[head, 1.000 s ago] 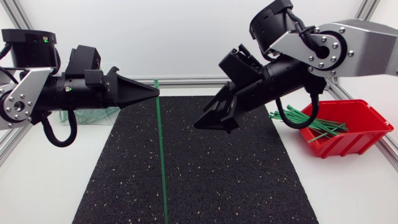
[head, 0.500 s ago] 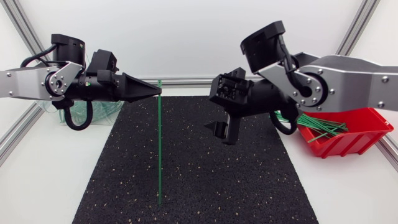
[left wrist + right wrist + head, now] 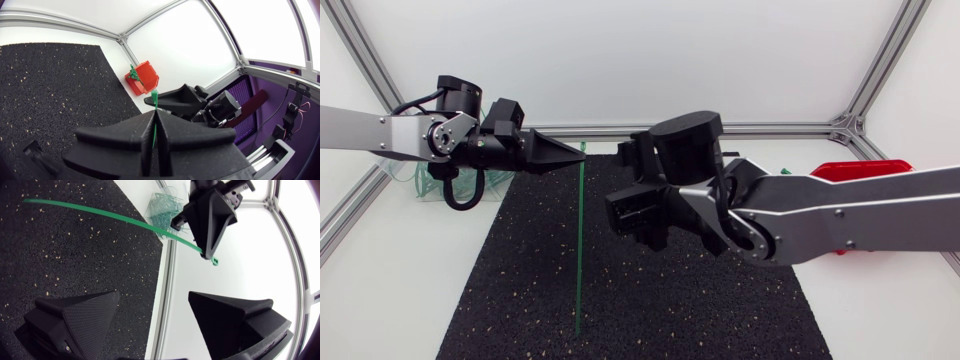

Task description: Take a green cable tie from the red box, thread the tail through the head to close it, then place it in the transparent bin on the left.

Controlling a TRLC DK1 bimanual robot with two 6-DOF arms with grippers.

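Note:
A green cable tie (image 3: 579, 240) hangs upright over the black mat (image 3: 520, 290), its tail tip near the mat. My left gripper (image 3: 576, 152) is shut on the tie just below its head. In the left wrist view the tie (image 3: 154, 127) runs between the closed fingers, with the red box (image 3: 146, 79) far ahead. My right gripper (image 3: 635, 222) stands open to the right of the tie, not touching it. The right wrist view shows its fingers (image 3: 75, 315) wide apart, with the tie (image 3: 110, 216) and the left gripper (image 3: 210, 217) ahead of them. The right arm hides most of the red box (image 3: 860, 168).
The transparent bin (image 3: 420, 182) with several green ties sits at the back left behind my left arm, and shows in the right wrist view (image 3: 165, 204) beyond the mat's edge. An aluminium frame (image 3: 780, 128) runs around the table.
My right arm has swung left from the red box towards the tie, and its fingers have spread wider. The left gripper has shifted slightly back, still holding the tie.

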